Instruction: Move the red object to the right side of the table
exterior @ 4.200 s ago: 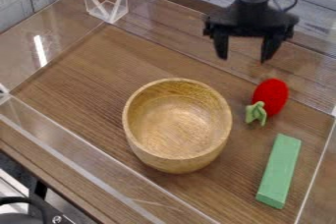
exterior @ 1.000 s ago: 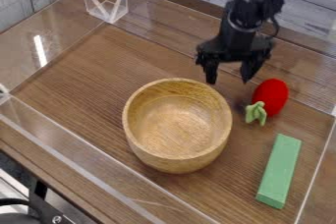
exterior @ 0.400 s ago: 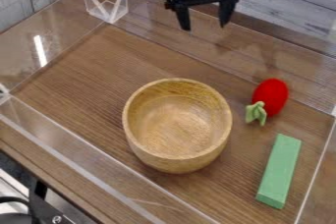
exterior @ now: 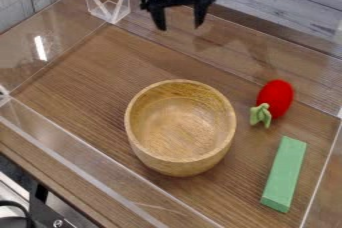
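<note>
The red object (exterior: 277,96) lies on the worktop (exterior: 94,82) near its right edge, its green leafy tip (exterior: 261,116) pointing toward the lower left. Nothing grips it. Just below it, apart from it, a flat green rectangular block (exterior: 283,173) lies lengthwise along the right edge. To its left, close to the leafy tip but not touching, stands a round wooden bowl (exterior: 182,126), upright, with nothing visible inside. Clear acrylic walls (exterior: 60,27) edge the worktop, and a folded clear piece (exterior: 106,3) stands at the far left corner. At the top centre, well apart from the red object, the black pincer (exterior: 178,16) hangs with its fingers spread and pointing downward, holding nothing.
</note>
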### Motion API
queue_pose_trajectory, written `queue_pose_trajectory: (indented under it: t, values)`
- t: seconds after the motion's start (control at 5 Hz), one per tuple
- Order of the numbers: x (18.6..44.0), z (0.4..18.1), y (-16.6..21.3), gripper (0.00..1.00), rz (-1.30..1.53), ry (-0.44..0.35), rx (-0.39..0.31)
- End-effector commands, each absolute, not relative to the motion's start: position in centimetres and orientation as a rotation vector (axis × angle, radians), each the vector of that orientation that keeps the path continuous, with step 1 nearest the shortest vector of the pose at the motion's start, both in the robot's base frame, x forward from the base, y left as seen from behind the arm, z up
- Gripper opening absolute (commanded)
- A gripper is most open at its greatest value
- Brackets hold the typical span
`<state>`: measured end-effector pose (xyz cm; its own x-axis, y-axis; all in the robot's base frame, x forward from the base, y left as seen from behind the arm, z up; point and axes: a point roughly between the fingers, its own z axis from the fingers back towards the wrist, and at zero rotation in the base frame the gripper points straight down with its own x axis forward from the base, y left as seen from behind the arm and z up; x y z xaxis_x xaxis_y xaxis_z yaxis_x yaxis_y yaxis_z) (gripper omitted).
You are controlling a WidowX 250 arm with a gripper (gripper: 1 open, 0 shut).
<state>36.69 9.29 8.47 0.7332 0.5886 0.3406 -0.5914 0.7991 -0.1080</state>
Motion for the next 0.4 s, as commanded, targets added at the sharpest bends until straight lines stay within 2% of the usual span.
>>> queue_pose_trajectory:
  t: [0.0, 0.2]
  values:
    - [37.15, 9.22, 11.34, 1.0, 0.626, -0.419, 0.033]
    - [37.45, 9.02, 12.05, 1.0, 0.539, -0.418, 0.032]
